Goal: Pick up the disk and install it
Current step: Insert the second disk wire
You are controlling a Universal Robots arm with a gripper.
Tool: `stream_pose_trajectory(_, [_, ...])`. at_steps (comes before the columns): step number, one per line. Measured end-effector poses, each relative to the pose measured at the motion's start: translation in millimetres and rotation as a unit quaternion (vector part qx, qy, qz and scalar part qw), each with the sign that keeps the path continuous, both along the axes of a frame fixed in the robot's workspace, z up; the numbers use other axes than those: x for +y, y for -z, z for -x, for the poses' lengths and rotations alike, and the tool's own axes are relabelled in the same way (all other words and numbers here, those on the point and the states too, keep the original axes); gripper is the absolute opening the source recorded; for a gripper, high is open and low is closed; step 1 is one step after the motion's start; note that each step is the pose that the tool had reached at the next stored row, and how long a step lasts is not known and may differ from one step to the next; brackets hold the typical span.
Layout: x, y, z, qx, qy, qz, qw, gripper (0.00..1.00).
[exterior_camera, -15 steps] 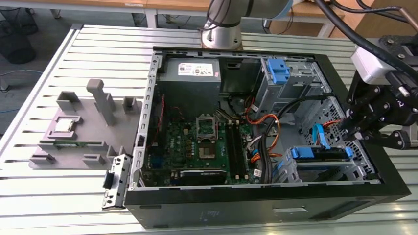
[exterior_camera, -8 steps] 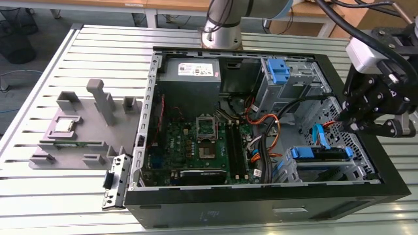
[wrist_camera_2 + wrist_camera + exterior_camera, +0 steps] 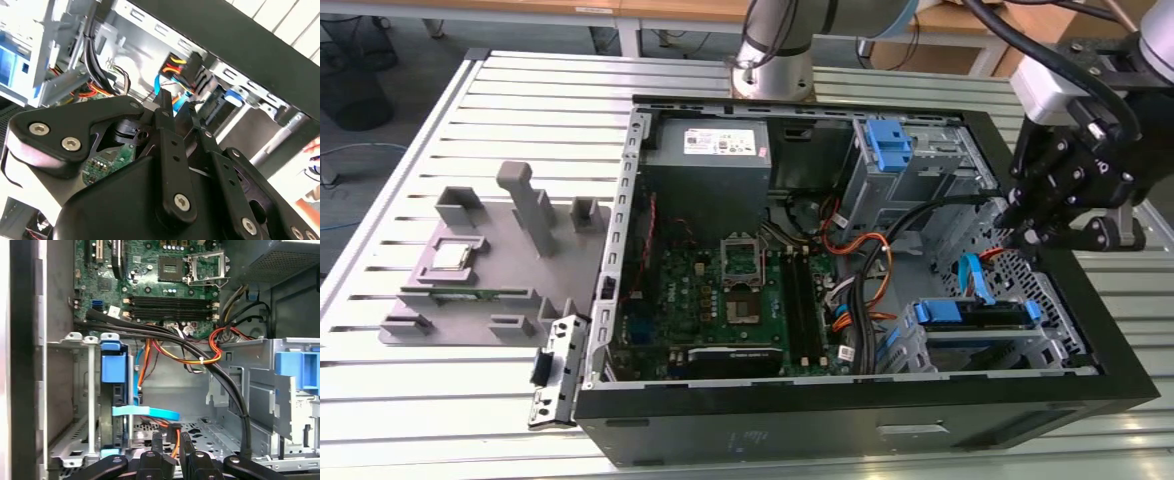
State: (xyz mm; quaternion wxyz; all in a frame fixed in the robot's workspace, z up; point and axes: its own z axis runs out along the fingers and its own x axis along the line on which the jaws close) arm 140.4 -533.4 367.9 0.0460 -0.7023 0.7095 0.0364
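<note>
An open black computer case [image 3: 854, 415] lies on a slatted metal table [image 3: 520, 110], seen from above in the exterior view. The robot's black gripper [image 3: 1047, 232] hangs at the right of the frame, over the case's right wall and above its interior. In the second wrist view its two fingers [image 3: 165, 117] stand close together with a narrow gap between the tips and nothing between them; in the first wrist view the gripper [image 3: 170, 437] shows at the bottom edge, fingers likewise nearly together and empty.

The disk [image 3: 970, 315], edged by its blue carrier, sits on edge in a metal drive cage at the lower right of the case in the exterior view, well below the gripper. In the first wrist view it stands left of centre [image 3: 114, 390], with a light blue cable [image 3: 147, 413] curling beside it.

The green circuit board [image 3: 720, 300] fills the case's middle. A grey power supply box [image 3: 707, 145] sits at the upper middle. A grey plastic fixture [image 3: 487, 265] rests on the table at the left.
</note>
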Motion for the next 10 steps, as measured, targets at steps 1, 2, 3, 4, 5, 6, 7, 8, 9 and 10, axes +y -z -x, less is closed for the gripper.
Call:
stream_pose_trajectory(1, [2.0,0.5,-1.0,0.0,0.0,0.0,1.0,0.28])
stream_pose_trajectory(2, [4.1,0.9,-2.3,0.0,0.0,-0.0001,1.0,0.28])
stream_pose_trajectory(3, [6.1,1.3,-3.6,0.0,0.0,-0.0001,1.0,0.28])
stream_pose_trajectory(4, [8.0,1.7,-5.2,0.0,0.0,-0.0001,1.0,0.28])
stream_pose_trajectory(5, [9.7,2.1,-7.2,0.0,0.0,-0.0001,1.0,0.28])
stream_pose_trajectory(6, [11.1,2.5,-9.2,0.0,0.0,0.0,1.0,0.28])
stream_pose_trajectory(7, [12.6,2.9,-11.1,0.0,0.0,0.0,1.0,0.28])
stream_pose_trajectory(8, [14.2,3.4,-13.0,0.0,0.0,0.0,1.0,0.28])
stream_pose_trajectory(9, [15.7,3.9,-15.1,0.0,0.0,-0.0001,1.0,0.28])
stream_pose_trajectory(10, [16.9,4.4,-17.1,0.0,0.0,-0.0001,1.0,0.28])
